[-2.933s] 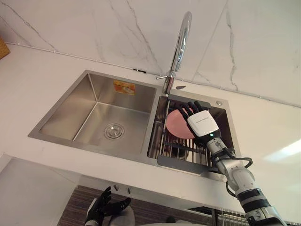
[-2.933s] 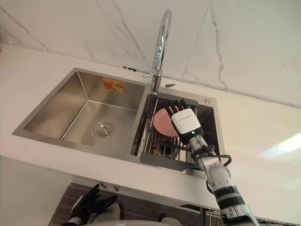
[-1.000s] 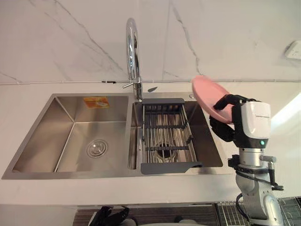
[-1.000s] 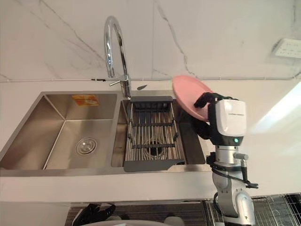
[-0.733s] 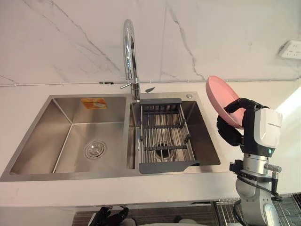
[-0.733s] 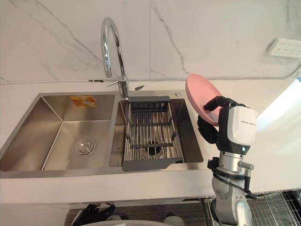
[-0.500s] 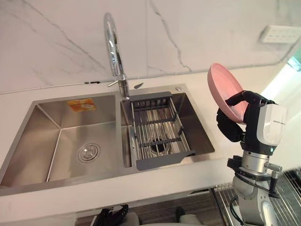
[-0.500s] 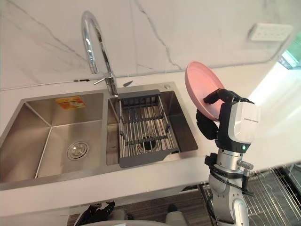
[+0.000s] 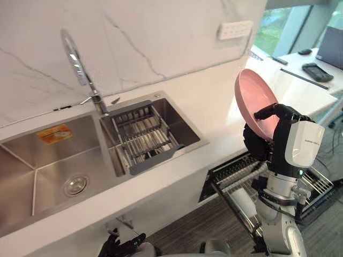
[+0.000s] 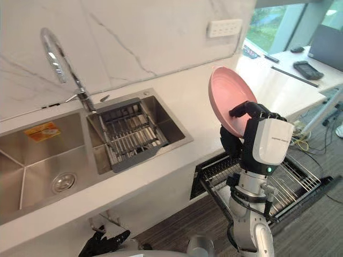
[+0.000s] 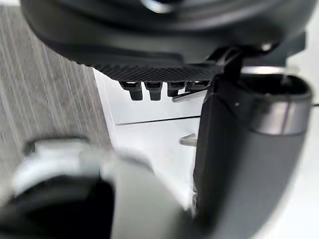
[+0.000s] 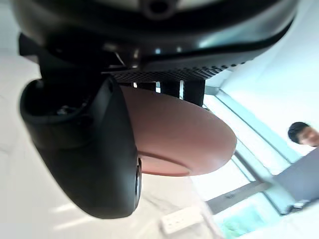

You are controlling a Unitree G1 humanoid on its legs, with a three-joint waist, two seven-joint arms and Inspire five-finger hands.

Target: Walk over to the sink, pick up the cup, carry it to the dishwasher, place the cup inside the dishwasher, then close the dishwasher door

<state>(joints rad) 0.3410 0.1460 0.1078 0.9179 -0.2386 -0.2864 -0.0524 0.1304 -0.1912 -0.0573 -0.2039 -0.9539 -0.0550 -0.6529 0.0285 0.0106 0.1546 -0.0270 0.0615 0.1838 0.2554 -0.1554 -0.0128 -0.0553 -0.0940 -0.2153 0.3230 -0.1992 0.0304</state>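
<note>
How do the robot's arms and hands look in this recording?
The right robot hand has dark fingers and a white boxy back cover with a green light, on a silver-grey arm. The left robot hand looks all dark.

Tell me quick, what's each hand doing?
Left hand: open, holding nothing.
Right hand: shut on the plate.

Both eyes overlook the sink; wrists seemingly close-up.
</note>
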